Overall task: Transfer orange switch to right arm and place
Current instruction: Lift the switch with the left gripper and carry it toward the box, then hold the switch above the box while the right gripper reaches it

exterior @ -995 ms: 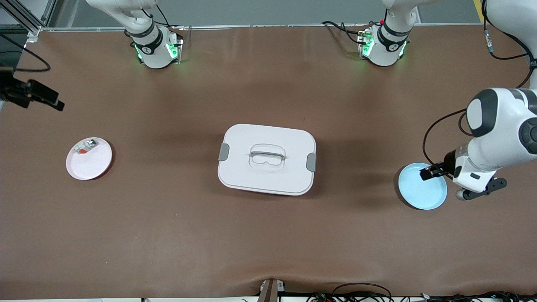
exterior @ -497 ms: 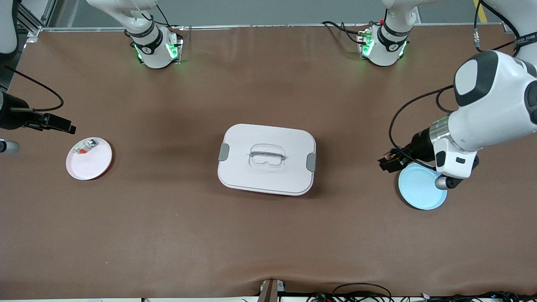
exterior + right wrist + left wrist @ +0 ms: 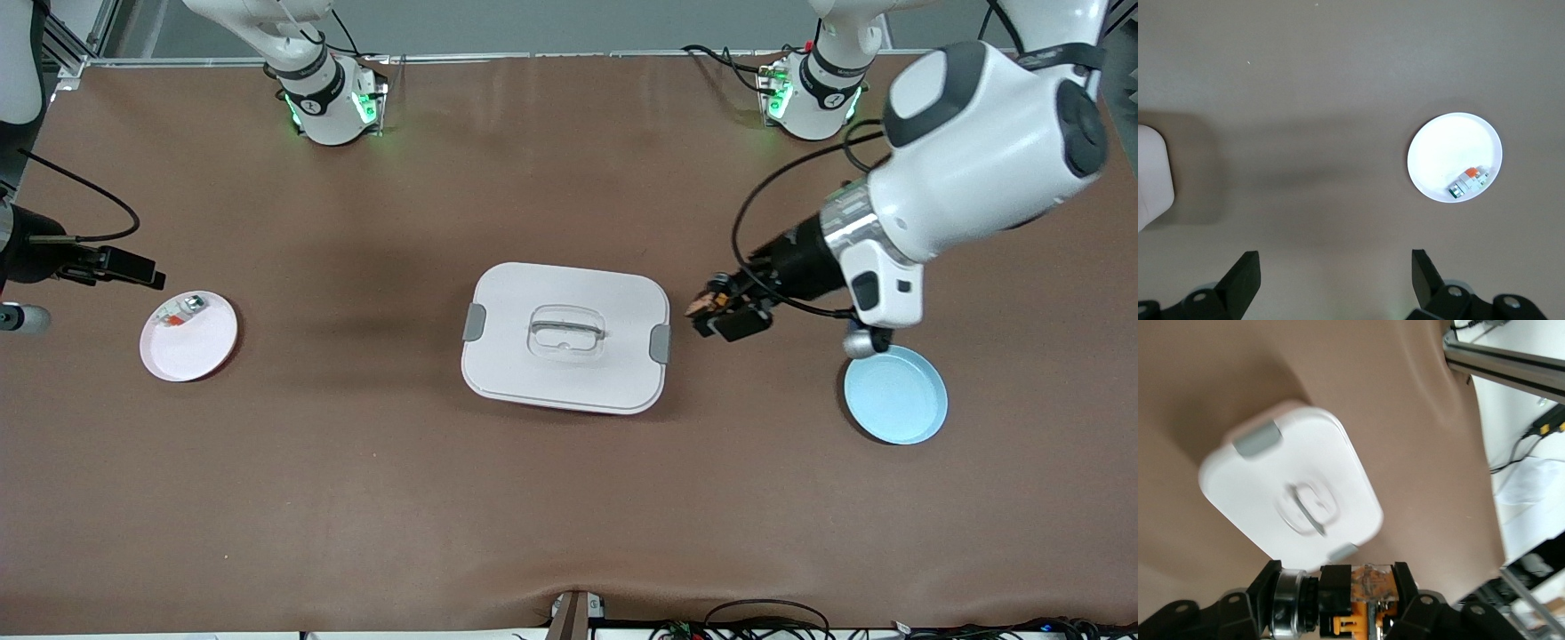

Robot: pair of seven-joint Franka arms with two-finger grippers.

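A: Brown matting covers the whole table (image 3: 356, 498), with both arm bases along the top edge. Where is the orange switch?

B: The orange switch (image 3: 702, 306) is pinched between the fingers of the left gripper (image 3: 711, 311), in the air just off the left-arm end of the white lidded box (image 3: 565, 337). The left wrist view shows it too, orange switch (image 3: 1368, 590), clamped between 2 black fingers with the box below.

A: And the right gripper?

B: The right gripper (image 3: 147, 274) hovers at the right-arm edge, near the pink plate (image 3: 200, 351) holding a small white-grey part (image 3: 180, 311). Its fingers (image 3: 1241, 277) are spread wide in its wrist view.

A: What could go wrong?

B: The switch is fairly large, but little of it sticks out for a second grip. If the left fingers let go before the right ones close, I'd expect it to drop onto the box or matting. The 2 grippers could also bump each other.

A: What changed?

B: 0.5 s ago the left gripper was at the rim of the blue plate (image 3: 898, 400); it has since travelled toward the box. The right gripper has barely shifted.
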